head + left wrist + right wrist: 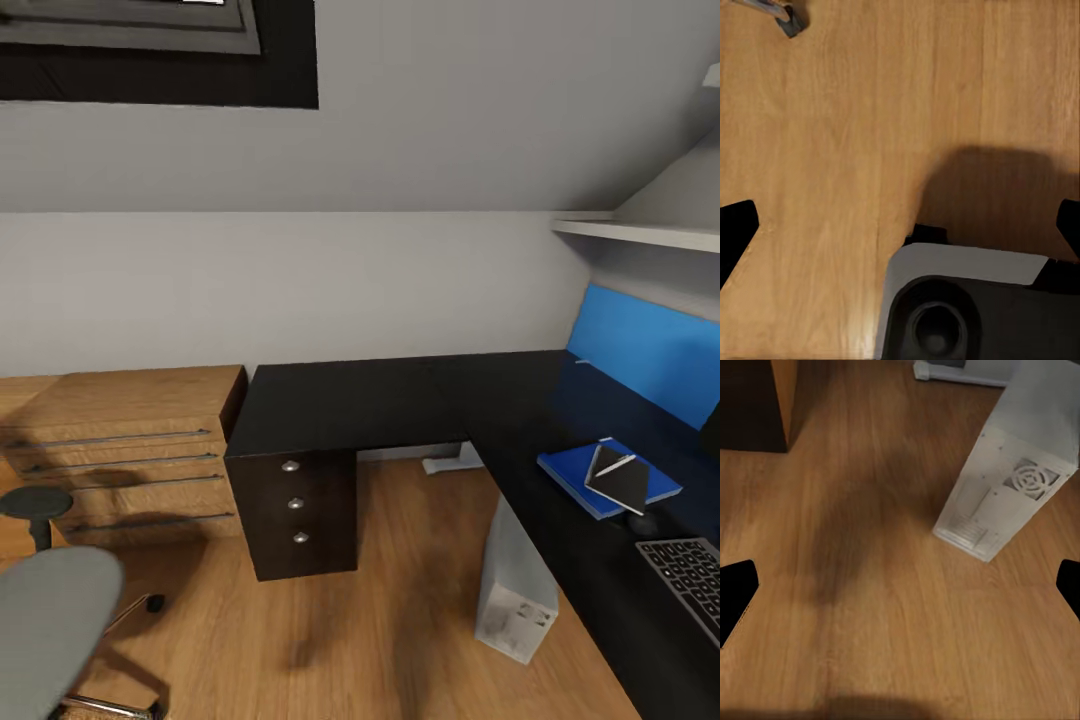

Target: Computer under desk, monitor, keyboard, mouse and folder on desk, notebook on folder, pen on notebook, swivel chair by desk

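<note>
The black L-shaped desk (400, 400) runs along the wall and down the right side. A blue folder (575, 475) lies on its right wing, with the dark notebook (622, 482) on top and the pen (614, 465) across the notebook. A small dark mouse (641, 523) sits between the folder and the keyboard (690, 580). The grey computer (515, 590) (1009, 487) stands on the floor at the desk's edge. The swivel chair (50, 620) is at the lower left. My left gripper (900, 232) and right gripper (900, 592) are open over bare floor, holding nothing.
A light wooden dresser (120, 450) stands left of the desk's black drawer unit (295, 500) (754, 405). A blue back panel (650, 350) and a white shelf (640, 233) line the right wall. A chair castor (787, 19) and my own base (975, 307) show in the left wrist view.
</note>
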Tool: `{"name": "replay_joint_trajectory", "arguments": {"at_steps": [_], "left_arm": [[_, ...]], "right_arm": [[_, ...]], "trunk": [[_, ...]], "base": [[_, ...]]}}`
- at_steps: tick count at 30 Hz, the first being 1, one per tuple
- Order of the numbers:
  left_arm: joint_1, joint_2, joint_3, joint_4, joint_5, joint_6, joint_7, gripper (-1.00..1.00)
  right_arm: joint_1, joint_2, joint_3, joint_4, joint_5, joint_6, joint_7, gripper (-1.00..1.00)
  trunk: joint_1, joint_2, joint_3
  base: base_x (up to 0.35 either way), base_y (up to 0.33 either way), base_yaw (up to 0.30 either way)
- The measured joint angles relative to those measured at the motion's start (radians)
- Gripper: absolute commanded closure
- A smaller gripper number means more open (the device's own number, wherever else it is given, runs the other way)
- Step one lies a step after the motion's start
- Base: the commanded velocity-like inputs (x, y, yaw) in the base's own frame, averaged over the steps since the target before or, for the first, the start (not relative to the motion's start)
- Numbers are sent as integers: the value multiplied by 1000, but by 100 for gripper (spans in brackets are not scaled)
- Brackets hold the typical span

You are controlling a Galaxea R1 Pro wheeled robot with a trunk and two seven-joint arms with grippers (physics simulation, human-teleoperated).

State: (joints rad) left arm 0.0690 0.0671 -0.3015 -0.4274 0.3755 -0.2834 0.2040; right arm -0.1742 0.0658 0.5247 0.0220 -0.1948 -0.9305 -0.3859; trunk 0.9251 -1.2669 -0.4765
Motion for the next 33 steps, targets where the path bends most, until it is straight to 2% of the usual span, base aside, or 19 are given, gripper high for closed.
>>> {"name": "replay_joint_trajectory", "arguments": {"at_steps": [2, 3, 6, 9, 15, 33], "left_arm": [[0, 0, 0, 73, 3, -100, -1, -100], [0, 0, 1, 132, 6, -187, -2, -100], [0, -1, 2, 191, 6, -316, -1, -100], [-1, -4, 1, 204, 5, -368, 1, -100], [-1, -13, 3, 213, 7, -411, 2, -100], [-1, -21, 8, 215, 9, -419, 3, -100]], "right_arm": [[2, 0, 1, 0, 0, -3, 0, -100], [3, 0, 1, 0, 0, -5, 0, -100], [4, 2, 2, 0, -1, -8, 0, -100], [5, 3, 3, 0, -2, -15, 0, -100], [5, 5, 3, 0, -3, -47, -1, -100], [6, 8, 3, 0, -3, -80, -2, -100]], "trunk": [[0, 0, 0], [0, 0, 0], [0, 0, 0], [0, 0, 0], [0, 0, 0], [0, 0, 0]], "base": [[-19, 0, 285], [-12, 0, 285], [-7, 0, 285], [-3, 0, 285], [-1, 0, 285], [0, 0, 285]]}}
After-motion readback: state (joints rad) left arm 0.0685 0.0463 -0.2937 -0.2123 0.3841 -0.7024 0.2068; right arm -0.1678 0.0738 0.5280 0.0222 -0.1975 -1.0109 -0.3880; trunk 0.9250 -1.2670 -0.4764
